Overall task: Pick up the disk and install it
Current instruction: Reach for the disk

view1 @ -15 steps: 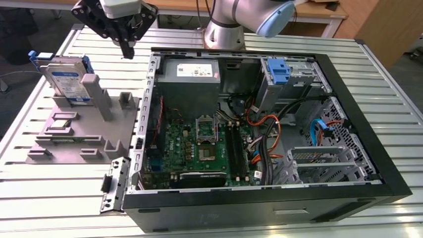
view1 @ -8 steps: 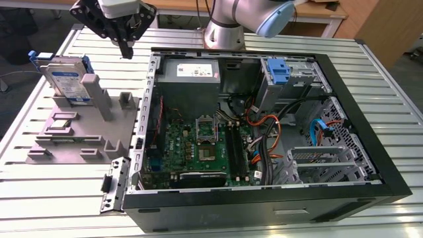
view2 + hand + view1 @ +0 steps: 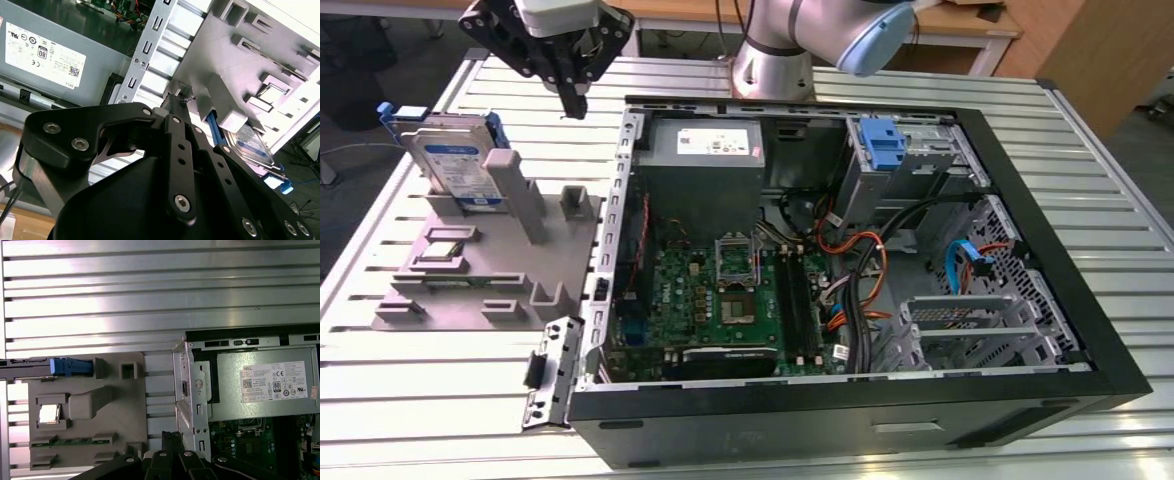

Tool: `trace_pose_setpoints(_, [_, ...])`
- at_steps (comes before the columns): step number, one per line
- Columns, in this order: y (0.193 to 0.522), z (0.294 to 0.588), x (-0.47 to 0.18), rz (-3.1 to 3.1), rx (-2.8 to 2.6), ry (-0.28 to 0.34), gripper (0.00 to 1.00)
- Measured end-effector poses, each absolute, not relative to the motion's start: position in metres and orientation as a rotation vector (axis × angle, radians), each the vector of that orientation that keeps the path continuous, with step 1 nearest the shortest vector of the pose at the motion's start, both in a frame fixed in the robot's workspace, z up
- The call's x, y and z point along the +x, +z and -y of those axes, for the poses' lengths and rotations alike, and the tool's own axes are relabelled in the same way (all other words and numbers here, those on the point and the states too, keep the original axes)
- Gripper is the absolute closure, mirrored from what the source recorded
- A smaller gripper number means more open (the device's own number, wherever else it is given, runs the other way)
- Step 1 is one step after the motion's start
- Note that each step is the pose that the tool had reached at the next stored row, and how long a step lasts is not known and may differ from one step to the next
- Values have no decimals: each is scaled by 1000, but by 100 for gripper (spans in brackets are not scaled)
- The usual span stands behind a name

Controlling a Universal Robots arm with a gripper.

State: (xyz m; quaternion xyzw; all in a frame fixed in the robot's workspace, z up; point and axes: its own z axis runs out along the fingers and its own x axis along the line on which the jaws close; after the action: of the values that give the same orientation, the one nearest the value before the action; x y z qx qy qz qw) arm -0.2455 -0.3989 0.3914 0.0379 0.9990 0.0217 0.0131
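We have not yet picked up the disk (image 3: 458,165), which stands in the grey holder (image 3: 480,275) on the desk (image 3: 440,400); our pincer (image 3: 574,106) hangs nearby, pinched together, empty.

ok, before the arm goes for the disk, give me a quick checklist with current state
1. Disk seated in holder: ok. The disk stands on edge in the grey fixture, outside the case.
2. Gripper empty: ok. The gripper holds nothing.
3. Fingers open for a grasp: not ok. The fingers are shut.
4. Gripper lined up over disk: not ok. It hangs above the table near the case's corner, apart from the disk.
5. Case open: ok. The side panel is off and the interior is exposed.
6. Destination bay free: cannot tell. A blue bracket sits in one drive cage.
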Motion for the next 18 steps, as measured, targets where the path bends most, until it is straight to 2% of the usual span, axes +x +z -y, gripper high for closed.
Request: trace_pose_setpoints(18, [390,399,-263,-3112,118,68,89])
